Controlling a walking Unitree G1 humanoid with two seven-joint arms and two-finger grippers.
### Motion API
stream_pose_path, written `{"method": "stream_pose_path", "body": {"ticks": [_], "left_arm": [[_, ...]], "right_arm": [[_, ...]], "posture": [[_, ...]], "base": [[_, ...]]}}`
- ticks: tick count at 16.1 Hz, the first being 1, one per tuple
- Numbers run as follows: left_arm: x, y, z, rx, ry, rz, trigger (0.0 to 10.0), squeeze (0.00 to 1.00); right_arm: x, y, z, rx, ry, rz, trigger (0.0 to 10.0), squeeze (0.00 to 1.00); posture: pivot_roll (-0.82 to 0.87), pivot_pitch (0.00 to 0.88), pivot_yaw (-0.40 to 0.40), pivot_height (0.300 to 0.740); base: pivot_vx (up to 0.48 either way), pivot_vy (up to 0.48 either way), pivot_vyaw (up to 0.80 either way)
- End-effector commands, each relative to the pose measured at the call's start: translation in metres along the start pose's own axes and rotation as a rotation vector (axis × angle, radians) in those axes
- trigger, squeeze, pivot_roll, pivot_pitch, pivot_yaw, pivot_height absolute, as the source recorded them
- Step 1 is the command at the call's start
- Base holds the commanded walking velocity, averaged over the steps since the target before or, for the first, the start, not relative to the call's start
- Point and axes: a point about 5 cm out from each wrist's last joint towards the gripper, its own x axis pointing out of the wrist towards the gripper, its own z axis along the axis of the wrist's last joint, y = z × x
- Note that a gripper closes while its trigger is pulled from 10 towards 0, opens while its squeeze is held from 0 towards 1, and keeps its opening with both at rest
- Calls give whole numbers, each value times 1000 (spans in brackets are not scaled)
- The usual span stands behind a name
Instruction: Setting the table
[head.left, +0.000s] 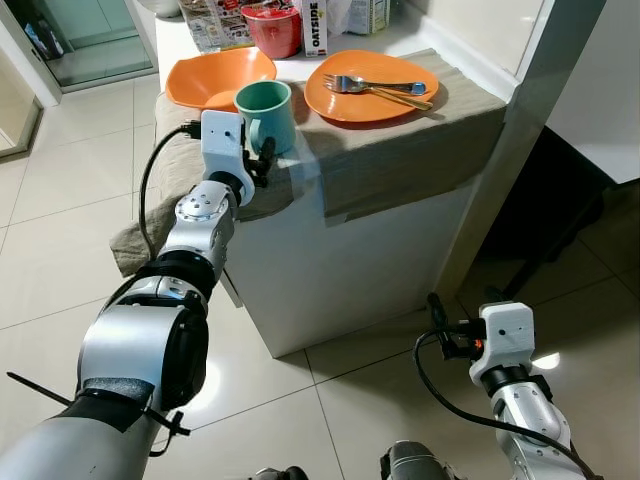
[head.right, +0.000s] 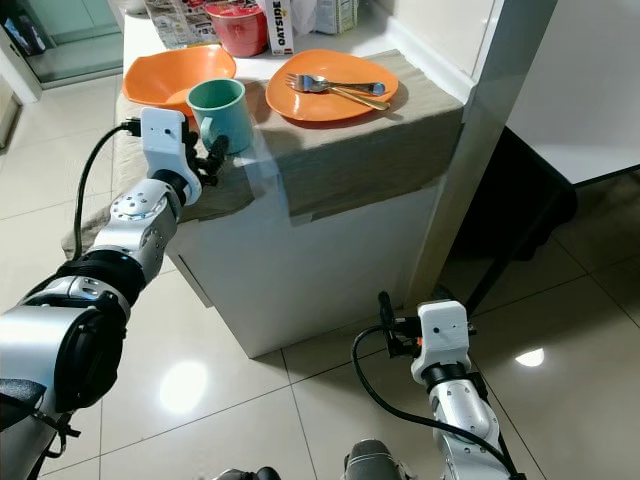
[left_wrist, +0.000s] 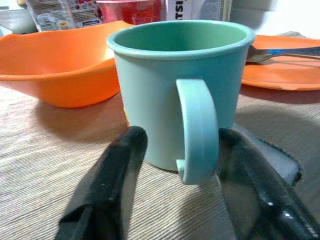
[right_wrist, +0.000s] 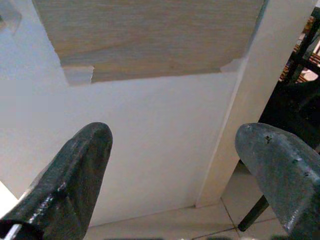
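1. The left gripper (left_wrist: 175, 175) is reaching with its fingers spread, straddling the handle of the teal mug (left_wrist: 180, 85), apparently not squeezing it.
2. The mug is standing upright on the beige cloth (head.left: 400, 150), between the orange bowl (head.left: 215, 78) and the orange plate (head.left: 370, 85).
3. The right gripper (right_wrist: 175, 170) is hanging wide open, holding nothing, low by the counter.

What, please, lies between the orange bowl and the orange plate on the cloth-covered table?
The teal plastic mug stands between the orange bowl and the orange plate, nearer the table's front edge, as the left eye view shows.
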Motion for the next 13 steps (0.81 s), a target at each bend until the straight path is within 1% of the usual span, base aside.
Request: {"method": "stream_pose_path", "body": {"ticks": [1, 3, 8, 13], "left_arm": [[1, 5, 4, 28, -1, 15, 0, 0], [0, 6, 3, 37, -1, 20, 0, 0], [0, 3, 2, 7, -3, -3, 0, 0], [-1, 0, 2, -19, -29, -25, 0, 0]], "right_arm": [[0, 2, 2, 0, -4, 7, 10000, 0], [0, 3, 2, 1, -2, 8, 10000, 0], [3, 3, 1, 2, 1, 12, 10000, 0], [6, 5, 0, 2, 6, 26, 10000, 0]], "posture": [[-375, 113, 136, 740], [-374, 110, 135, 740], [-368, 93, 132, 740], [-350, 75, 125, 740]], "base": [[0, 0, 0], [0, 0, 0], [0, 0, 0], [0, 0, 0]]}}
